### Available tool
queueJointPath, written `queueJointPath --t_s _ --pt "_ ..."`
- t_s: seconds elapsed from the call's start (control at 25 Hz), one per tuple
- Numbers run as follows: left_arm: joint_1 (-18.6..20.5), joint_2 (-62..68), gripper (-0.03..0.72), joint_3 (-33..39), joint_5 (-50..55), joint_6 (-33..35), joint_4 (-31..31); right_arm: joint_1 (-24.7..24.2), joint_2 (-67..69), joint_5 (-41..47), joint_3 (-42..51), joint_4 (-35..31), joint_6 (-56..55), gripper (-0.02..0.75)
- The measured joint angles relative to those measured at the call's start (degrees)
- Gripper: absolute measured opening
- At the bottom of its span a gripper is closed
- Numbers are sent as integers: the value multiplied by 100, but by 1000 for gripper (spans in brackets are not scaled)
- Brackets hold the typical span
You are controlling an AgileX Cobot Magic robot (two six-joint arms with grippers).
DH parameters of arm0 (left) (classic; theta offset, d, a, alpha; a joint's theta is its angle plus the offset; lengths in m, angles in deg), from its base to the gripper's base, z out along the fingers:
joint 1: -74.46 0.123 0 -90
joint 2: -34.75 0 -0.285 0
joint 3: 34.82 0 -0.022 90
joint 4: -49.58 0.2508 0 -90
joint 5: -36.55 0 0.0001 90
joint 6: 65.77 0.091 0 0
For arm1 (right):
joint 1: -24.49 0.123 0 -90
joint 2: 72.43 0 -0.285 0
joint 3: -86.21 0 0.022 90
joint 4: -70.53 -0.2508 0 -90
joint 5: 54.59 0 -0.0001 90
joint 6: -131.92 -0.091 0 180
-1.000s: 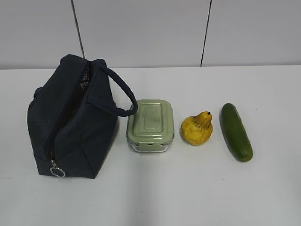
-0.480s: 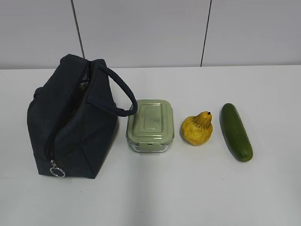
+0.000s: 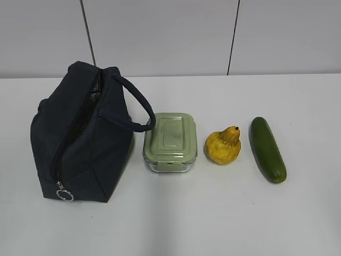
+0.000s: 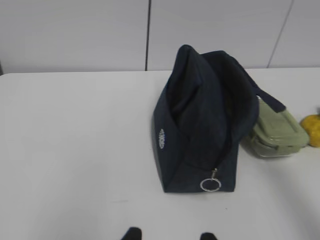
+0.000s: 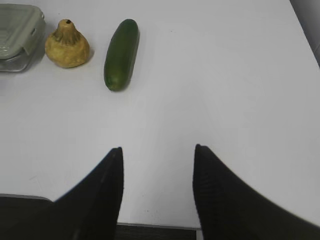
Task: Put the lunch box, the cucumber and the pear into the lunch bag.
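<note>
The navy lunch bag (image 3: 80,141) stands at the left of the table with its zipper open and its silver ring pull (image 3: 65,194) at the front; it also shows in the left wrist view (image 4: 200,125). To its right lie the green-lidded lunch box (image 3: 170,141), the yellow pear (image 3: 224,146) and the dark green cucumber (image 3: 268,149). My left gripper (image 4: 169,234) is open and empty, in front of the bag. My right gripper (image 5: 157,150) is open and empty near the table's front edge, well short of the cucumber (image 5: 120,53) and pear (image 5: 66,46). Neither gripper shows in the exterior view.
The white table (image 3: 213,213) meets a pale panelled wall (image 3: 160,37) at the back. The table's front edge (image 5: 160,227) shows below my right gripper. The lunch box (image 5: 17,35) sits at the left edge of the right wrist view.
</note>
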Motion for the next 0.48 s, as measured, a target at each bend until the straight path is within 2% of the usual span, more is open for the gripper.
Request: queueJointPath --t_s 0.12,0.24,0.36,0.48 --pt "-460 582 231 -227 -140 0 -85 77 468 0 -200 0 0 364" --pt "-809 1617 241 -495 -623 0 -449 105 1264 -286 -397 -60 -22 364" --pt "-1036 2839 247 -735 -1321 54 -891 116 2129 -794 -614 -175 -46 364" --pt "-1115 4044 274 -1086 -1700 291 -949 116 3112 -1168 -853 -277 -46 364"
